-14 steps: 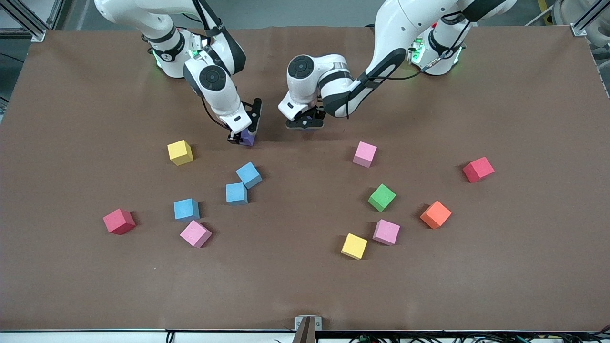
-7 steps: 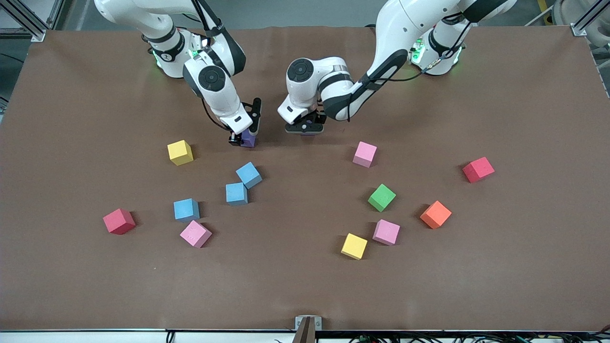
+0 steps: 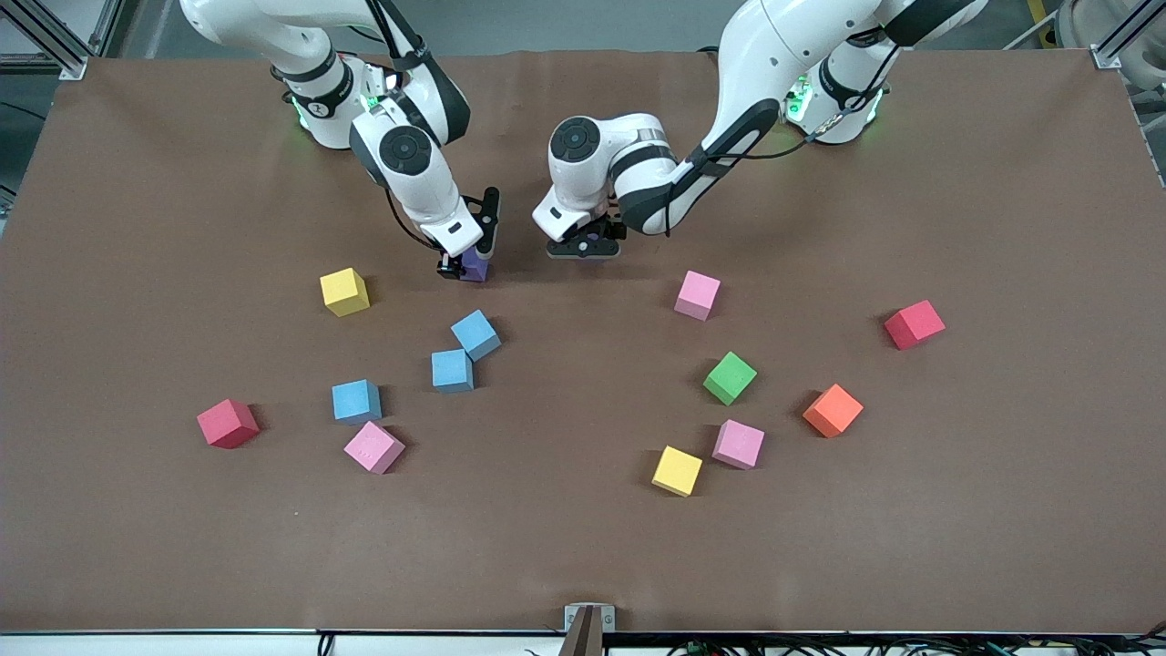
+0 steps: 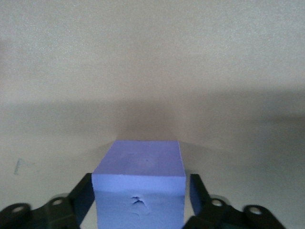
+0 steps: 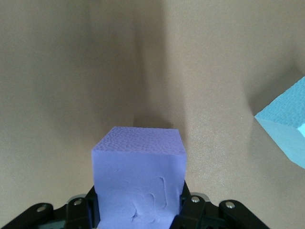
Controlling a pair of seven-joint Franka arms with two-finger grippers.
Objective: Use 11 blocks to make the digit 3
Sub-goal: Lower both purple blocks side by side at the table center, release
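A purple block [image 4: 143, 162] stands on the table between the fingers of my left gripper [image 3: 586, 246], which is open, with a slim gap beside the block. Beside it, toward the right arm's end, my right gripper [image 3: 463, 264] is shut on a second purple block [image 5: 138, 167], low at the table. Nearer the front camera lie loose blocks: yellow [image 3: 344, 292], three blue [image 3: 475, 334] [image 3: 452, 370] [image 3: 356, 401], pink [image 3: 373, 446], pink [image 3: 698, 294], green [image 3: 730, 377], orange [image 3: 833, 410], pink [image 3: 738, 444], yellow [image 3: 677, 470]. No digit 3 shows.
Two red cubes lie apart from the others, one [image 3: 228, 424] toward the right arm's end and one [image 3: 914, 324] toward the left arm's end. Brown table [image 3: 583, 565] runs bare along the edge nearest the front camera.
My left gripper's fingers have spread off the purple block, which stays on the table. The right arm and its block have not moved.
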